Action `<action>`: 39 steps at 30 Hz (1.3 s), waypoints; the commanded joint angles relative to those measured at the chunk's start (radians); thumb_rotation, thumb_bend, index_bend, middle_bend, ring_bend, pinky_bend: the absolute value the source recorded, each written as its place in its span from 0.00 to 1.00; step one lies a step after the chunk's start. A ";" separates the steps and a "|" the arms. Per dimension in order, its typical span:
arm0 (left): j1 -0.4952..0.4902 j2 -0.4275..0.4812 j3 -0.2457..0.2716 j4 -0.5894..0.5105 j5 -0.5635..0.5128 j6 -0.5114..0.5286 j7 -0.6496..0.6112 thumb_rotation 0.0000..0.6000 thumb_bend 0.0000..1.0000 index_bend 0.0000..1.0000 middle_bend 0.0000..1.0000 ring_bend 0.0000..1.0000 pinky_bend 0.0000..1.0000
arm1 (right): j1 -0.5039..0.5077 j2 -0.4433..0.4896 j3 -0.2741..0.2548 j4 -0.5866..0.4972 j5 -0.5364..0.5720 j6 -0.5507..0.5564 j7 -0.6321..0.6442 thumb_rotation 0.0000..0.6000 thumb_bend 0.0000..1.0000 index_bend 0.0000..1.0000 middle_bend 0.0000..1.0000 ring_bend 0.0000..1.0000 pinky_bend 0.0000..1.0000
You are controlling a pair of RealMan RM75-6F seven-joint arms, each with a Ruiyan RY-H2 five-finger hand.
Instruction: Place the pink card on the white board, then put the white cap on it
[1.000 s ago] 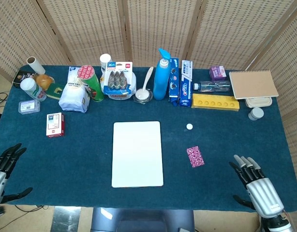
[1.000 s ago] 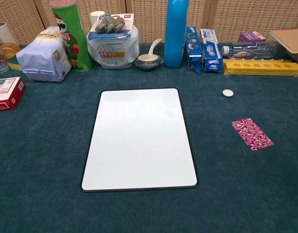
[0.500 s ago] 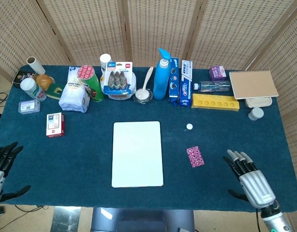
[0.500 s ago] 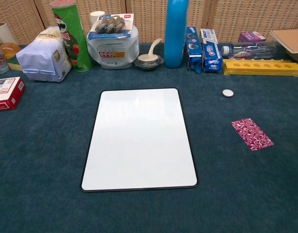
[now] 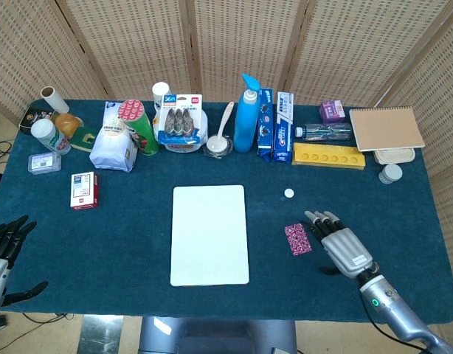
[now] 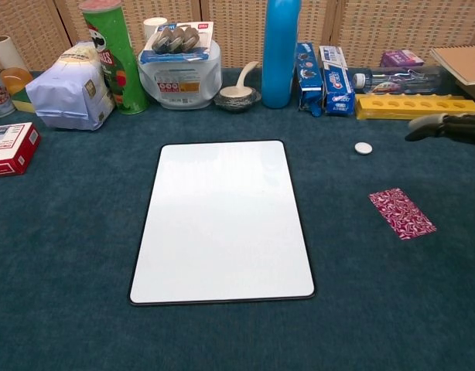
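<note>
The left hand [image 5: 5, 247] is hanging at the near left corner of the counter [image 5: 123, 251], fingers spread and holding nothing, well apart from everything on the blue cloth. The right hand [image 5: 341, 243] is hovering over the near right part of the counter with its fingers extended and apart, empty, its fingertips [image 5: 320, 217] pointing away from the robot and lying just right of the card [image 5: 297, 239]; in the chest view only dark fingertips [image 6: 446, 126] are showing at the right edge. The pink card [image 6: 401, 212] is lying flat on the cloth, right of the board [image 5: 210, 234] and apart from it, not yet on it. The board [image 6: 222, 220] is lying flat in the middle of the counter with nothing on it. The cap [image 5: 288, 193], a small white disc, is sitting on the cloth beyond the card and slightly to its left, apart from both card and board; the chest view is showing it [image 6: 363, 148] just in front of a yellow tray [image 6: 415, 107]. Along the far edge a row of goods is standing, with a red box [image 5: 84, 189] in front of it at the left: a white bag [image 5: 113, 146], a green can [image 5: 139, 125], a blue bottle [image 5: 246, 114] and a notebook [image 5: 386, 128] at the right.
</note>
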 commanded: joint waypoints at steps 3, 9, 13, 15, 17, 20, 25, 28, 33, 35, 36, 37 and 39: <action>-0.005 0.004 -0.004 -0.002 -0.009 -0.008 -0.006 1.00 0.06 0.00 0.00 0.00 0.00 | 0.080 -0.053 0.025 0.055 0.062 -0.094 0.046 1.00 0.16 0.09 0.00 0.00 0.00; -0.006 0.007 -0.004 -0.003 -0.012 -0.012 -0.012 1.00 0.06 0.00 0.00 0.00 0.00 | 0.120 -0.093 0.033 0.111 0.126 -0.156 0.043 1.00 0.16 0.09 0.00 0.00 0.00; -0.009 0.007 -0.005 -0.005 -0.016 -0.017 -0.012 1.00 0.06 0.00 0.00 0.00 0.00 | 0.137 -0.114 0.025 0.144 0.148 -0.179 0.035 1.00 0.17 0.09 0.00 0.00 0.00; -0.010 0.007 -0.004 -0.006 -0.014 -0.020 -0.009 1.00 0.06 0.00 0.00 0.00 0.00 | 0.143 -0.123 0.020 0.160 0.154 -0.185 0.036 1.00 0.17 0.09 0.00 0.00 0.00; -0.010 0.006 -0.002 -0.007 -0.013 -0.023 -0.006 1.00 0.06 0.00 0.00 0.00 0.00 | 0.146 -0.134 0.016 0.175 0.159 -0.188 0.044 1.00 0.17 0.10 0.00 0.00 0.00; -0.011 0.006 -0.001 -0.009 -0.012 -0.025 -0.008 1.00 0.06 0.00 0.00 0.00 0.00 | 0.153 -0.146 0.011 0.199 0.164 -0.195 0.054 1.00 0.17 0.10 0.00 0.00 0.00; -0.011 0.002 -0.003 -0.010 -0.017 -0.027 -0.001 1.00 0.05 0.00 0.00 0.00 0.00 | 0.174 -0.164 0.005 0.243 0.172 -0.223 0.085 1.00 0.18 0.11 0.00 0.00 0.00; -0.013 -0.002 -0.003 -0.012 -0.020 -0.033 0.006 1.00 0.06 0.00 0.00 0.00 0.00 | 0.184 -0.164 0.000 0.254 0.169 -0.229 0.102 1.00 0.20 0.12 0.00 0.00 0.00; -0.018 -0.005 -0.004 -0.016 -0.026 -0.044 0.014 1.00 0.06 0.00 0.00 0.00 0.00 | 0.196 -0.162 -0.003 0.260 0.169 -0.235 0.124 1.00 0.21 0.12 0.00 0.00 0.00; -0.017 -0.006 -0.004 -0.017 -0.027 -0.044 0.016 1.00 0.06 0.00 0.00 0.00 0.00 | 0.199 -0.162 -0.006 0.261 0.169 -0.236 0.125 1.00 0.21 0.13 0.00 0.00 0.00; -0.017 -0.006 -0.004 -0.017 -0.027 -0.044 0.017 1.00 0.06 0.00 0.00 0.00 0.00 | 0.200 -0.161 -0.007 0.261 0.169 -0.236 0.126 1.00 0.21 0.13 0.00 0.00 0.00; -0.017 -0.007 -0.004 -0.018 -0.028 -0.044 0.018 1.00 0.06 0.00 0.00 0.00 0.00 | 0.201 -0.160 -0.009 0.260 0.169 -0.237 0.128 1.00 0.22 0.13 0.00 0.00 0.00; -0.017 -0.007 -0.003 -0.018 -0.027 -0.045 0.018 1.00 0.06 0.00 0.00 0.00 0.00 | 0.203 -0.159 -0.011 0.257 0.169 -0.238 0.134 1.00 0.22 0.13 0.00 0.00 0.00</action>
